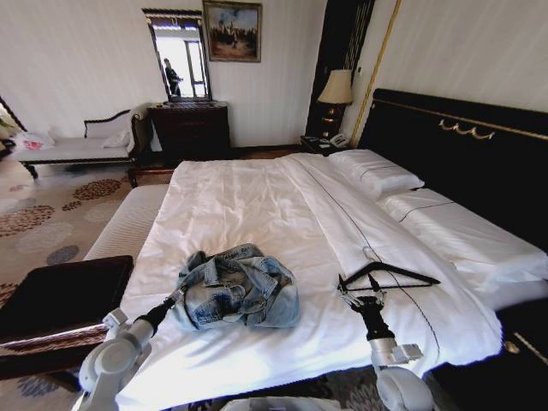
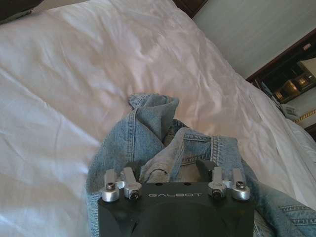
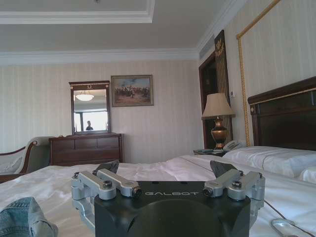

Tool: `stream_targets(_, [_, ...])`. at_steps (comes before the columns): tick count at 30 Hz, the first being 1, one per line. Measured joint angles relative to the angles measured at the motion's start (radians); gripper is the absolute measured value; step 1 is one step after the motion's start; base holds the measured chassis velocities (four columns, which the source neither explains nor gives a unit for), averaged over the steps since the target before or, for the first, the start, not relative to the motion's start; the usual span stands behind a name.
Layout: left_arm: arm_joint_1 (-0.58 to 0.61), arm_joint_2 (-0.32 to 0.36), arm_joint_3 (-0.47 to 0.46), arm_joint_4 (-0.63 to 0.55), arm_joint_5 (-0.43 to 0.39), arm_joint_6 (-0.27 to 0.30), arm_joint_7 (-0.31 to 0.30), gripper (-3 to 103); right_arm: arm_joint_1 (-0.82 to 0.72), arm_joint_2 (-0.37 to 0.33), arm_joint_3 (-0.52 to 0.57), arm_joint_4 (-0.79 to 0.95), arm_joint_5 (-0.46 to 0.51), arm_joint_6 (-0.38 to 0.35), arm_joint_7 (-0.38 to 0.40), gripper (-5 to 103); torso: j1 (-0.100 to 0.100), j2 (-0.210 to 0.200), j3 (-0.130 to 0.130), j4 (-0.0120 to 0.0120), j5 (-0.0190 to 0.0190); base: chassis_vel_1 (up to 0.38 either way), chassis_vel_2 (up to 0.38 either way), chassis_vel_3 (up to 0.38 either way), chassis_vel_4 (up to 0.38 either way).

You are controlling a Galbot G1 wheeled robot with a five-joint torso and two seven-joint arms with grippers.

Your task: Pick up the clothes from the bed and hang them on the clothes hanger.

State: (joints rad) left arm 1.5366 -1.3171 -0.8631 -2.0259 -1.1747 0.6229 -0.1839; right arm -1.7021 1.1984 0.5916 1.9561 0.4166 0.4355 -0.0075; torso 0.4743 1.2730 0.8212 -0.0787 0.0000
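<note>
White sheets cover the big double bed (image 1: 248, 214), which runs back toward a tall black headboard (image 1: 462, 154) on the right, with white pillows (image 1: 377, 174) lined up below it. Striped wallpaper, a dark dresser (image 1: 190, 128) under a mirror, a framed painting (image 1: 232, 31) and an unlit table lamp (image 1: 336, 94) fill the far wall, and a narrow daybed (image 1: 81, 145) stands at the far left on patterned carpet.

At the lower left, the left arm rises from its grey elbow joint and stretches forward and to the right over the mattress edge, so the left gripper (image 1: 178, 297) meets the near-left edge of the denim jacket (image 1: 235, 287). In the left wrist view, the left gripper (image 2: 170, 168) has its fingers spread wide, both tips pressing down into the crumpled cloth of the jacket (image 2: 163, 133), not closed on any fold. The jacket lies bunched in a heap by the near side edge of the bed, toward its foot on the left.

Right of the jacket, the black clothes hanger (image 1: 390, 276) lies on the sheet. The right arm reaches straight up from the lower edge, and the right gripper (image 1: 355, 297) sits at the hanger's near-left corner. From the right wrist view, the right gripper (image 3: 165, 170) points level across the bed with fingers apart; whether they grip the hanger I cannot tell.
</note>
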Motion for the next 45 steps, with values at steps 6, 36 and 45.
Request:
stream_targets(6, [0.002, -0.008, -0.001, -0.001, -0.038, 0.008, -0.019, 42, 0.020, -0.011, -0.020, -0.020, 0.001, 0.000, 0.017, 100, 0.000, 0.000, 0.000, 0.0000, 0.0000, 0.000, 0.000, 0.000, 0.000])
stream_targets(36, [0.047, -0.025, -0.042, -0.060, -0.068, 0.026, -0.033, 5, 0.457, -0.381, -0.500, -0.039, 0.779, -0.431, 0.153, 100, 0.000, 0.000, 0.000, 0.0001, 0.0001, 0.000, 0.000, 0.000, 0.000])
stream_targets(45, [0.036, -0.029, -0.039, -0.061, -0.068, 0.025, -0.033, 5, 0.468, -0.370, -0.549, -0.063, 0.742, -0.433, 0.132, 100, 0.000, 0.000, 0.000, 0.0000, 0.0000, 0.000, 0.000, 0.000, 0.000])
